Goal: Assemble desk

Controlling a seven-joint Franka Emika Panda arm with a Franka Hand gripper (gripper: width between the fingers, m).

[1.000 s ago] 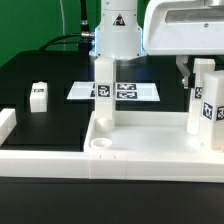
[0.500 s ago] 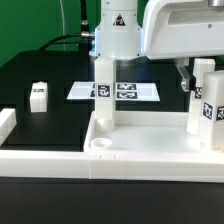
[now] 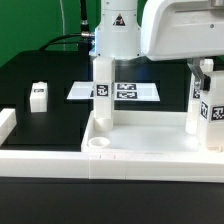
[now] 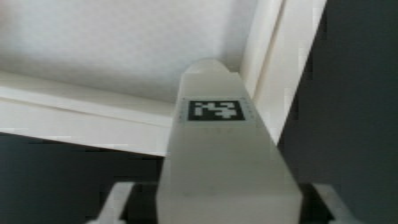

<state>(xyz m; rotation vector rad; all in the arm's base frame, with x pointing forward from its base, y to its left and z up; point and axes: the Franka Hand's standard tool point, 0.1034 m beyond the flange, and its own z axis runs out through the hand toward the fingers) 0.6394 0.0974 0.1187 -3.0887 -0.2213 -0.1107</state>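
Observation:
The white desk tabletop [image 3: 150,156] lies upside down at the front, its raised rim up. One square leg [image 3: 103,95] stands in it at the exterior view's left, and two more legs stand at the right. My gripper [image 3: 203,72] reaches down over the top of the nearer right leg, its fingers against two opposite sides. In the wrist view this tagged leg [image 4: 221,130] runs down to the tabletop [image 4: 89,50] by its rim corner. It fills the space between the fingers [image 4: 128,205] of my gripper [image 4: 222,208]. A fourth, loose leg [image 3: 39,95] lies on the black table.
The marker board [image 3: 135,91] lies flat behind the tabletop. The robot's white base [image 3: 117,35] rises behind it. A white border rail [image 3: 8,122] sits at the exterior view's left edge. An empty round socket [image 3: 99,146] shows in the tabletop's near left corner.
The fingers have closed in from wide open onto the nearer right leg. The gripper body has turned in place over it. Legs and tabletop have shifted slightly left, and the held leg has turned.

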